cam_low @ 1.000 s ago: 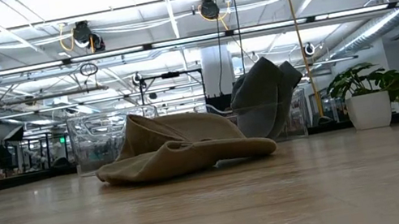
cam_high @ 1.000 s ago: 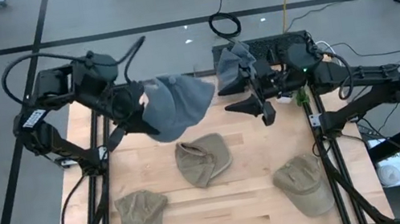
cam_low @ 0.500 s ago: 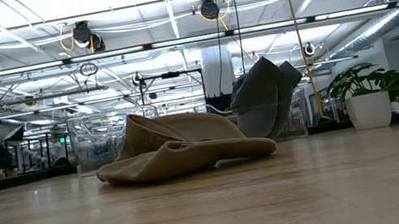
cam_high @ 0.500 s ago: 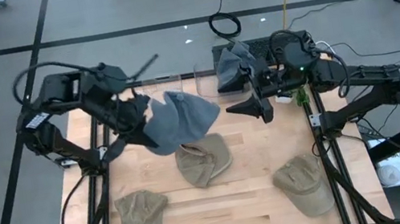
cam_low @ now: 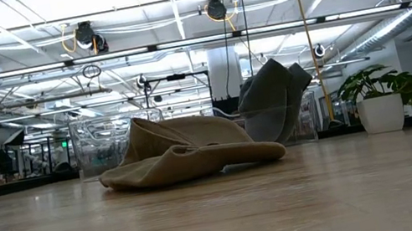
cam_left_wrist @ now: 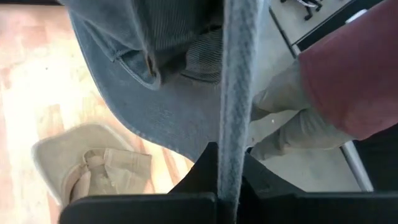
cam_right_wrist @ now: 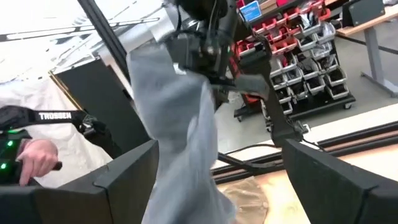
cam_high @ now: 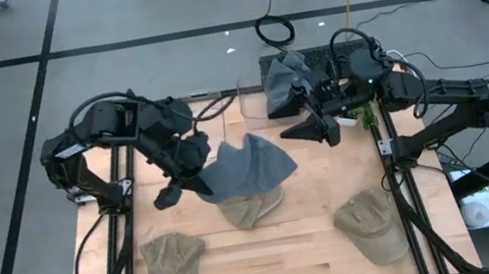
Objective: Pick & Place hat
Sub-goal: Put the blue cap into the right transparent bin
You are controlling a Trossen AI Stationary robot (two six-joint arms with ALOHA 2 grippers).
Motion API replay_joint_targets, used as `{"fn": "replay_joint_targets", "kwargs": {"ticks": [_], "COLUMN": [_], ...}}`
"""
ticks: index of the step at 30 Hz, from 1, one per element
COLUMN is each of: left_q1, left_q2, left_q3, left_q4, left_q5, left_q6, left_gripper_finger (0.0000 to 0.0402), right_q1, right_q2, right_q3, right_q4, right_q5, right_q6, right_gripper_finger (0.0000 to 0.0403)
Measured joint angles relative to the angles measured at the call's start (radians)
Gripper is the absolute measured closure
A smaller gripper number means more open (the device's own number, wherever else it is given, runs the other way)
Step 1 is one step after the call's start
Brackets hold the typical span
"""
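A grey-blue hat (cam_high: 252, 167) hangs from my left gripper (cam_high: 202, 169), which is shut on it above the middle of the table. Under it lies a tan hat (cam_high: 248, 206), partly covered in the high view and resting flat on the wood (cam_low: 188, 158). My right gripper (cam_high: 309, 131) stands open in the air to the right of the grey-blue hat, fingers toward it, holding nothing. In the right wrist view the hanging hat (cam_right_wrist: 181, 124) shows beyond the open fingers. A second grey hat (cam_high: 287, 84) sits at the table's far edge. My left gripper pinches an edge of the grey-blue hat (cam_left_wrist: 231, 130) between its two fingers; that edge shows end-on as a thick strip running out between them. The fingers slant down from the table's left side. The hat hangs slack below and beyond them, clear of the table.
Two more tan hats lie near the front edge, one at the left (cam_high: 173, 266) and one at the right (cam_high: 373, 225). A clear container (cam_low: 109, 143) stands at the far edge. A person's hand (cam_right_wrist: 34, 155) shows beyond the table, and a potted plant (cam_low: 380, 97) at the far right.
My left gripper has moved toward the table's front edge and sunk a little, tipping further down. The grey-blue hat has travelled with it, still hanging clear, and now covers part of the middle tan hat.
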Motion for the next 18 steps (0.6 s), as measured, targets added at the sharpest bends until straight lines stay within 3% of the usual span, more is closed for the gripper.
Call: {"fn": "replay_joint_targets", "kwargs": {"ticks": [18], "left_q1": [0.002], "left_q2": [0.045], "left_q3": [0.000], "left_q4": [0.061], "left_q5": [-0.035], "left_q6": [-0.006], "left_gripper_finger": [0.0394], "right_q1": [0.068], "right_q2": [0.062], "right_q3": [0.000], "right_q4": [-0.002], "right_q5": [0.000], "right_q6": [0.005], "right_gripper_finger": [0.0081]}}
